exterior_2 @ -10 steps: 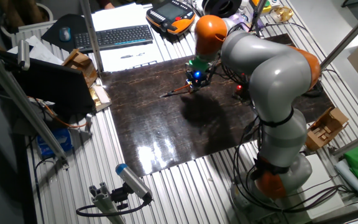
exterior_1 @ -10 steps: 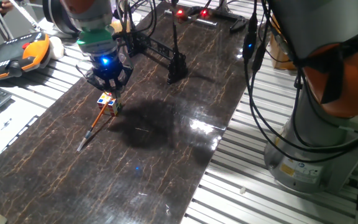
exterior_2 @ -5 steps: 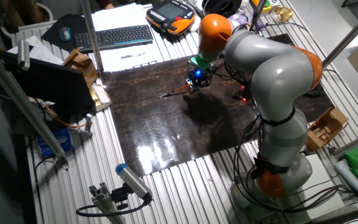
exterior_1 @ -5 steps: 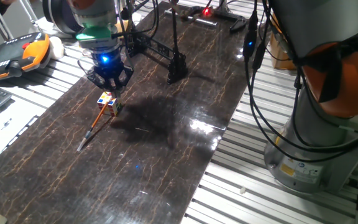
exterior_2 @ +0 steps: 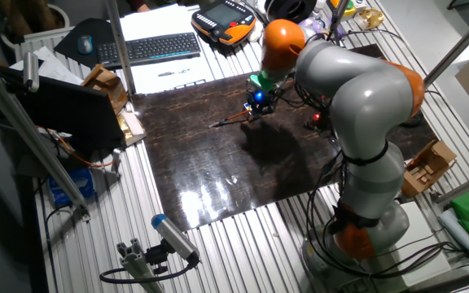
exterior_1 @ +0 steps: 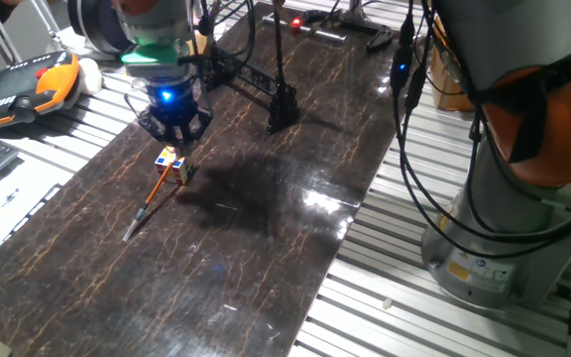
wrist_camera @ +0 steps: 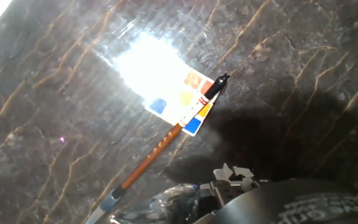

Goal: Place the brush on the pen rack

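The brush (exterior_1: 152, 203) lies slanted on the dark table, its upper dark end resting on the multicoloured cube (exterior_1: 173, 165). In the hand view the brush (wrist_camera: 160, 146) crosses the cube (wrist_camera: 182, 99), its dark end at the upper right and its greyish tip at the lower left. My gripper (exterior_1: 174, 137) hangs just above the cube with its fingers closed, holding nothing. It also shows in the other fixed view (exterior_2: 256, 106). The pen rack (exterior_1: 282, 107), a black bar with a blocky foot, stands to the right behind the gripper.
An orange teach pendant (exterior_1: 28, 84) and a keyboard (exterior_2: 149, 47) lie on the slatted bench left of the table. Cables (exterior_1: 404, 69) hang at the right, by the arm's base (exterior_1: 494, 248). A black bracket (exterior_1: 370, 35) sits at the table's far end.
The gripper has turned slightly above the cube. The brush and the cube have not moved.
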Available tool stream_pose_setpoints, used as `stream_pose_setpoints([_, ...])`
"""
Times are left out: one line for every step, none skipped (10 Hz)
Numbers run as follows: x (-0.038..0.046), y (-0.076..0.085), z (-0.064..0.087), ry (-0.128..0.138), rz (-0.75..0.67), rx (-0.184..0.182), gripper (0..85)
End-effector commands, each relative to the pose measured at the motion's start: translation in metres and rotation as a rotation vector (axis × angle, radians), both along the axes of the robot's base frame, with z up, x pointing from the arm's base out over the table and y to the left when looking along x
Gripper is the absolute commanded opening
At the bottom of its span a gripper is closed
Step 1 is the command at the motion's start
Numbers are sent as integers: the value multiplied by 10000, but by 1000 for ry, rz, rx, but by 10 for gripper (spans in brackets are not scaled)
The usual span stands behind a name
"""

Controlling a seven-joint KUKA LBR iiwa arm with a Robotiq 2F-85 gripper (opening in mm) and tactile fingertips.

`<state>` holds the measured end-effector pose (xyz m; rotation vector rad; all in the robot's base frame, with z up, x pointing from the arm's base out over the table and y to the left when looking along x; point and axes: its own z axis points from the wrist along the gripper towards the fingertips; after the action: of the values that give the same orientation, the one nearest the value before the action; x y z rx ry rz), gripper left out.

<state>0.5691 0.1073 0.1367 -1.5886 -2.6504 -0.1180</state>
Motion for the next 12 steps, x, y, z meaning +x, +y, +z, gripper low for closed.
stream_pose_setpoints([3, 55, 3, 4, -25, -8, 340])
stream_pose_setpoints([32, 118, -26, 14, -44, -14, 457])
stream_pose_setpoints([69, 125, -51, 13, -64, -7, 490])
stream_pose_setpoints([111, 138, -86, 8, -89, 6, 493])
stream_pose_setpoints([159, 160, -121, 4, -119, 15, 493])
stream_pose_setpoints([213, 195, -159, 2, -144, 22, 493])
stream_pose_setpoints([259, 224, -195, 2, -159, 22, 490])
stream_pose_setpoints([301, 235, -233, -1, -176, 21, 490])
stream_pose_setpoints([335, 236, -269, -3, -192, 30, 490])
stream_pose_setpoints([369, 242, -313, -2, -201, 32, 490])
stream_pose_setpoints([399, 252, -359, 1, -220, 35, 490])
stream_pose_setpoints([423, 262, -402, 5, -242, 49, 490])
